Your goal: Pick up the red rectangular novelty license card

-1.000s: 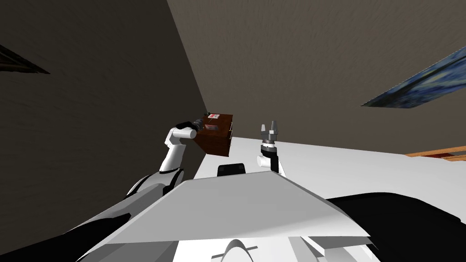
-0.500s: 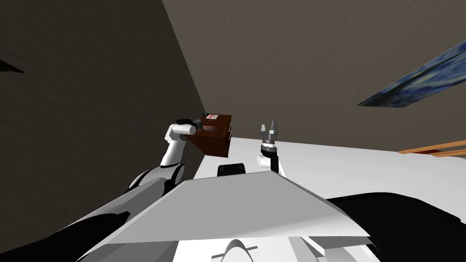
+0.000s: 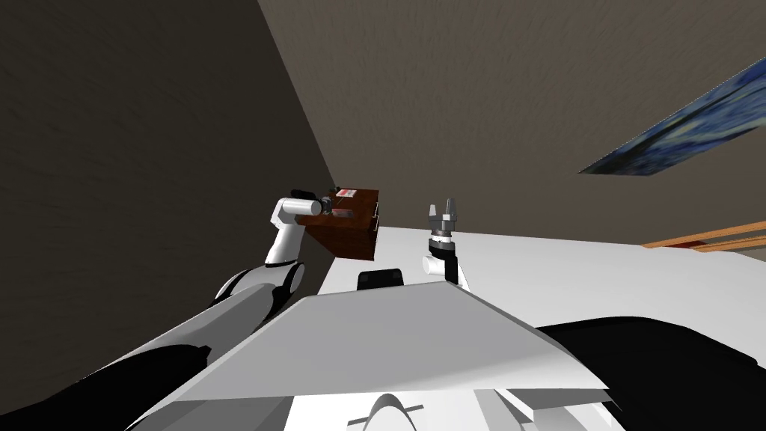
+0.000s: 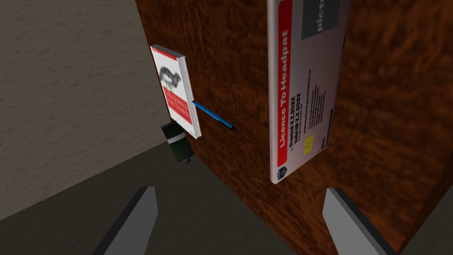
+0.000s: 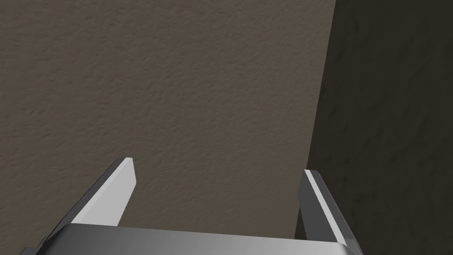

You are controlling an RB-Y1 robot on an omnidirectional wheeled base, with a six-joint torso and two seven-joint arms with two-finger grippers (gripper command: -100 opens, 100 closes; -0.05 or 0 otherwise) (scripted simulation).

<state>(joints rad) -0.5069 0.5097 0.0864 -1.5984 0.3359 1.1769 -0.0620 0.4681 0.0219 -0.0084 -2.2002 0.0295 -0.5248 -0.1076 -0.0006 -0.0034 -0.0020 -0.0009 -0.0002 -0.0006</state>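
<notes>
Left hand (image 4: 241,191) has edged over the bench (image 4: 389,133), spread wide, facing the card (image 4: 305,88); nothing is grasped yet.

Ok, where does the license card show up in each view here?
Head view: the card is a small pale patch with red on top of the brown cabinet, just past the left gripper.
Left wrist view: the card is large and lies on the wood beyond the open fingers, with a red band along one long edge.
Right wrist view: the right gripper, open, points away from the cabinet.
Shared landmark: the brown cabinet.
</notes>
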